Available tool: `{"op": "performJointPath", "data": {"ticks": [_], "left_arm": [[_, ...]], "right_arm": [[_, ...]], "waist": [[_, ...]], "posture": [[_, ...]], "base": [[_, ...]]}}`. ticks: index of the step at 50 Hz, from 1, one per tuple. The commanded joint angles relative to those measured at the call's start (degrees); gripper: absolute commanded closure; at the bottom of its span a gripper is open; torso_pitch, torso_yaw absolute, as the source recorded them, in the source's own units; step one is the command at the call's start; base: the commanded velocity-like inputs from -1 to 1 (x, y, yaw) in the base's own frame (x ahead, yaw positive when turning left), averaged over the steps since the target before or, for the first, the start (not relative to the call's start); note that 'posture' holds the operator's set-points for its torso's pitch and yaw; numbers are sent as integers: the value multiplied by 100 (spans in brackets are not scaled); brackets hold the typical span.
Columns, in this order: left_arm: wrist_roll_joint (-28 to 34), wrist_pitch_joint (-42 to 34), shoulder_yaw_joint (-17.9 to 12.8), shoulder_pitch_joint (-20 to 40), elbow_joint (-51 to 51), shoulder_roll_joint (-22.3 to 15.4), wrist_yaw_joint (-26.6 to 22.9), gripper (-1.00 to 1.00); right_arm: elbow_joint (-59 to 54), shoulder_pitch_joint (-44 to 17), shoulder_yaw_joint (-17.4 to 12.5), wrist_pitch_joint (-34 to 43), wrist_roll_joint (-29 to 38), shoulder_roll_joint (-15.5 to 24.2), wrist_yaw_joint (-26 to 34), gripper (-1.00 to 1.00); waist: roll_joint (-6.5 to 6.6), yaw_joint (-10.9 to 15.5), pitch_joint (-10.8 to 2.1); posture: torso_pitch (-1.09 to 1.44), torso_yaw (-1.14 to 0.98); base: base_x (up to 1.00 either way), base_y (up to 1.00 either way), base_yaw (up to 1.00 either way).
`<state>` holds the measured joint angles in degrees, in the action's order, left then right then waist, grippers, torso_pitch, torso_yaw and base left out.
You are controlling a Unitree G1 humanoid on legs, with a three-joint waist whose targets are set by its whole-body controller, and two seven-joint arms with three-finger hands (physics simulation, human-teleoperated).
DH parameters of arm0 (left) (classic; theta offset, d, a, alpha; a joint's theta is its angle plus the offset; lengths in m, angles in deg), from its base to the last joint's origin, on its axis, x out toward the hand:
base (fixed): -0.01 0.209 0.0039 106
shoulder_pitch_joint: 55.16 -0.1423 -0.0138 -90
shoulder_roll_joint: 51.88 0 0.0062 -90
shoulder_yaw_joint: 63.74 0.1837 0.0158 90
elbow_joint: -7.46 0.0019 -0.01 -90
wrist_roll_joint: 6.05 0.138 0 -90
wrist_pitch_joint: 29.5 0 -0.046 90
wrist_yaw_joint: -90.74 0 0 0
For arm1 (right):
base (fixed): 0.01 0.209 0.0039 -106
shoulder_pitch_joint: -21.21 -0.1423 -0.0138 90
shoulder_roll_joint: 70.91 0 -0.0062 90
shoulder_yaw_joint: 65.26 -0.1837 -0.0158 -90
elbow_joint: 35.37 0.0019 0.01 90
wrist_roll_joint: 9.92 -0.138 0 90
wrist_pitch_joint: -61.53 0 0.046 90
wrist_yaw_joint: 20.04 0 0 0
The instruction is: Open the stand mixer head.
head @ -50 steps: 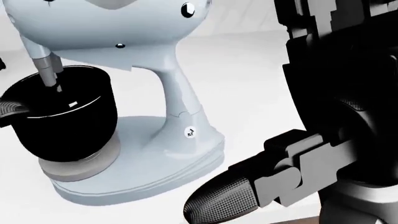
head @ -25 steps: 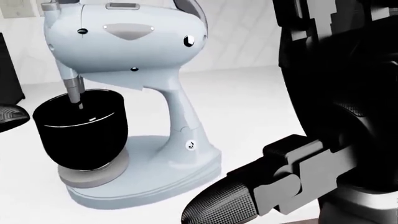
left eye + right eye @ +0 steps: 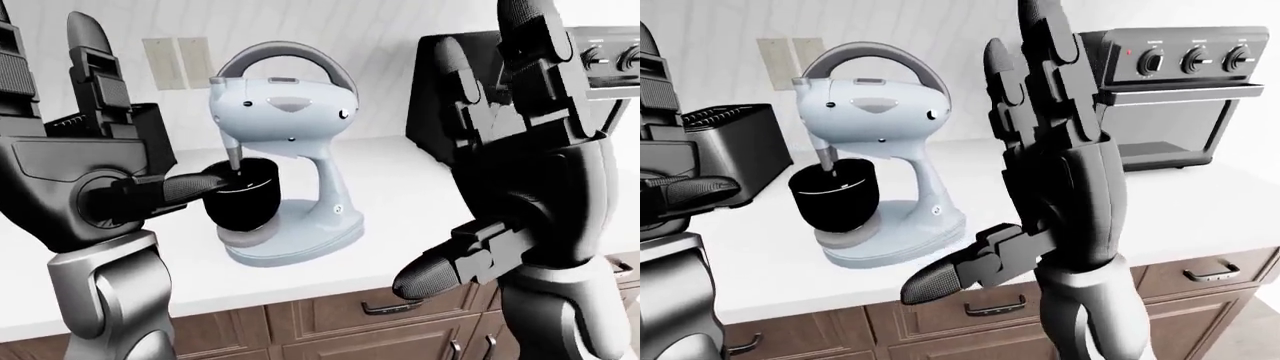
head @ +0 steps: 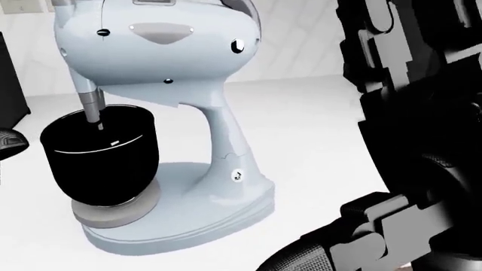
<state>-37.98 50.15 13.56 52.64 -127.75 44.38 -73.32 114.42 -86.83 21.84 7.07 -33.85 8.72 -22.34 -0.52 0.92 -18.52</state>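
Both hands are up and spread wide, and neither one is on anything. My left hand (image 3: pixel 95 161) stands at the left of the left-eye view, fingers pointing straight up, thumb stuck out sideways toward the black mixing bowl (image 3: pixel 243 193) and overlapping its rim in that view; whether it touches, I can't tell. My right hand (image 3: pixel 1045 142) rises in the middle of the right-eye view, fingers upright and apart, thumb jutting low to the left, well clear of the machine.

Now the stand mixer (image 3: pixel 875 176): pale blue, sitting on the white counter (image 3: pixel 1200 202) between my two arms. Its head (image 4: pixel 158 45) is down, with no open gap showing between the head and the neck in the head view. The grey beater shaft (image 4: pixel 92 107) angles down into the bowl, which sits on a grey ring on the base.

Off to the right, a toaster oven (image 3: pixel 1185 90) stands on the counter with three knobs along its top. A black toaster (image 3: pixel 730 146) sits left of the mixer. Brown drawers (image 3: pixel 970 315) with handles run below the counter edge.
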Motion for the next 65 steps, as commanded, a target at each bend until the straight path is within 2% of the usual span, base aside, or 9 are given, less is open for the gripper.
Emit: {"op": "performJointPath", "data": {"ticks": [1,7,12,22,30,42,49,53,65], "left_arm": [[39,61,29,157,-50,-18,-13,-97],[48,52,61,215,-4,-8,-54,-97],[45,37,24,225,-12,-46,-51,-97],[34,57,-3,228,26,-55,-51,-97],[17,30,-9,220,-31,-65,-17,-97],[26,39,-36,225,-12,-87,-11,-97],[18,46,-61,218,-8,-105,-10,-97],[27,53,-53,213,-11,-102,-7,-97],[35,40,-65,217,-29,-111,8,-97]], "right_arm": [[20,11,11,-40,-223,266,-102,-100],[20,446,70,-361,-1154,1219,-781,-100],[20,685,348,-738,-1607,1770,-1078,-100],[21,606,193,-478,-2276,1628,-1478,-100],[21,501,-395,-42,-3610,1428,-2153,-100],[21,745,-726,833,-3598,1341,-1630,-100],[21,792,-911,1264,-3833,1553,-1638,-100],[13,627,-1190,1824,-4171,1275,-1926,-100],[21,564,-919,1887,-5141,1381,-2694,-100]], "waist": [[10,-3,13],[-40,3,-3],[-67,-14,-2],[-102,-46,-10],[-120,-49,0],[-144,-43,14],[-155,-36,14],[-158,-33,12],[-159,-12,2]], "posture": [[-47,0],[-47,0],[-47,0],[-47,0],[-47,0],[-47,0],[-47,0],[-47,0],[-47,0]], "base": [[0,0,0],[0,0,0],[0,0,0],[0,0,0],[0,0,0],[0,0,0],[0,0,0],[0,0,0],[0,0,0]]}}
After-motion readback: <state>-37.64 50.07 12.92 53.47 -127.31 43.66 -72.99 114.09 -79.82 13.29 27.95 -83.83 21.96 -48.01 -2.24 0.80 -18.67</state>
